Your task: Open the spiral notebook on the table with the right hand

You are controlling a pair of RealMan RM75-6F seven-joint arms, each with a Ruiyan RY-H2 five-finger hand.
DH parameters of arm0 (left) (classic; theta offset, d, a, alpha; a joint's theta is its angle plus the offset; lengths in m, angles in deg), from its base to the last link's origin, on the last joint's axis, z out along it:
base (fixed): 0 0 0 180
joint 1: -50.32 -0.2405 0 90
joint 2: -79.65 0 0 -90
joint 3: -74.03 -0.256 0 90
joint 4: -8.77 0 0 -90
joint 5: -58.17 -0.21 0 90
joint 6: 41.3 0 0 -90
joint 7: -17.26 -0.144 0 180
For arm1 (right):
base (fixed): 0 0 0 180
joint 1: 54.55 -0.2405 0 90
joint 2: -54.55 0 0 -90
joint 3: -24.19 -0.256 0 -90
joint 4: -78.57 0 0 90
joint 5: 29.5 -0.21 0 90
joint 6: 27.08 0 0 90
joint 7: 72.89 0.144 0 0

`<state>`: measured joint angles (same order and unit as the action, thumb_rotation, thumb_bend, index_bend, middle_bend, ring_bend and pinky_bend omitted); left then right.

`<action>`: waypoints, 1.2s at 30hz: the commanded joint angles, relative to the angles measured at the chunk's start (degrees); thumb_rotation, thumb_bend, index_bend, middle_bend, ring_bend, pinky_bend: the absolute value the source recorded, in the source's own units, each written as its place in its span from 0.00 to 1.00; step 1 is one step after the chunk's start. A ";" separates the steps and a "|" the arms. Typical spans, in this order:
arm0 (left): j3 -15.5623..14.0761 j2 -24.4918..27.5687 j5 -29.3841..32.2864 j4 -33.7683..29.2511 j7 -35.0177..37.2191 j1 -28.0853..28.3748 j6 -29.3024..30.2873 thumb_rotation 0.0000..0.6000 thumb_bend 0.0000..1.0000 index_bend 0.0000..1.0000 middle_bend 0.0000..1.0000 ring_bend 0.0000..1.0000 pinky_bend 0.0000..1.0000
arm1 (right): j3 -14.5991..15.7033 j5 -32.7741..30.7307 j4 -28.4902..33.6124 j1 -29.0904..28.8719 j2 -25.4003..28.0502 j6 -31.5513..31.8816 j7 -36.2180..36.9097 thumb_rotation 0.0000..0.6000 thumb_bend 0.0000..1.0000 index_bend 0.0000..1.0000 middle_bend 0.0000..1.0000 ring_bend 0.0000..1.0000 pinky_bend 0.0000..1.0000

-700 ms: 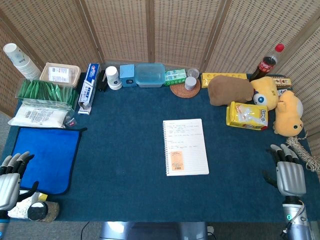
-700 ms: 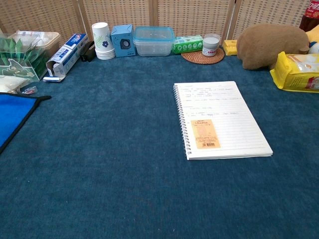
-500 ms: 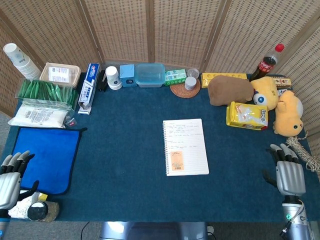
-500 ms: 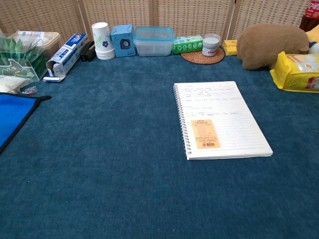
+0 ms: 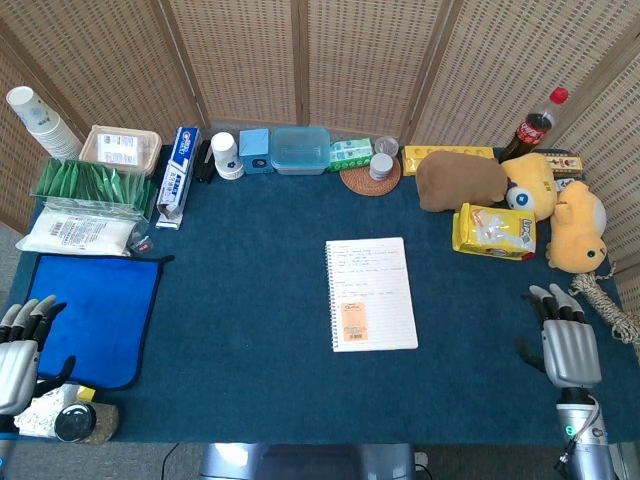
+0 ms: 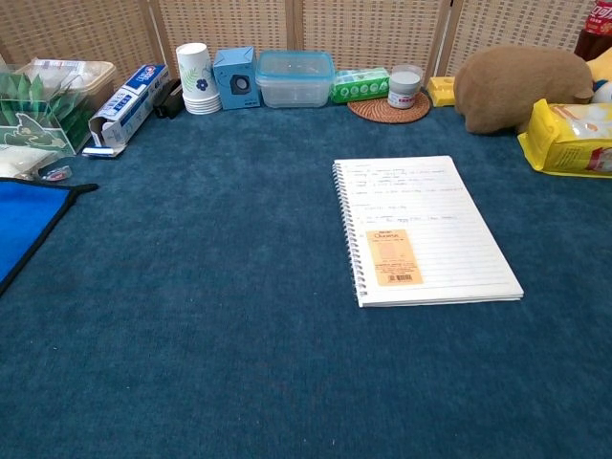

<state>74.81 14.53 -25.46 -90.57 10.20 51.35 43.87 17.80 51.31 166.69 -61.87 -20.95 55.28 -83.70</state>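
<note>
My left hand [image 5: 17, 358] hangs empty, fingers spread, beside one blue cloth [image 5: 95, 315]. One spiral notebook [image 5: 371, 293] lies closed mid-table, its lined white cover bearing an orange label, spiral at left. My right hand [image 5: 565, 347], fingers apart, hovers well right of it.

Blue cloth [image 5: 100, 310] just beside the left hand; rope [image 5: 608, 305] and yellow packet [image 5: 494, 231] near the right.
</note>
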 commanded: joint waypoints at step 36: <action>1.85 3.42 -1.16 -2.71 1.63 2.56 -0.18 1.00 0.31 0.22 0.09 0.05 0.00 | 3.55 4.68 -9.37 -7.36 -14.73 -8.01 -6.61 1.00 0.16 0.13 0.17 0.04 0.17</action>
<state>76.70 17.99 -26.67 -93.36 11.75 53.97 43.64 21.37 55.98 157.53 -69.11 -35.46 47.34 -90.22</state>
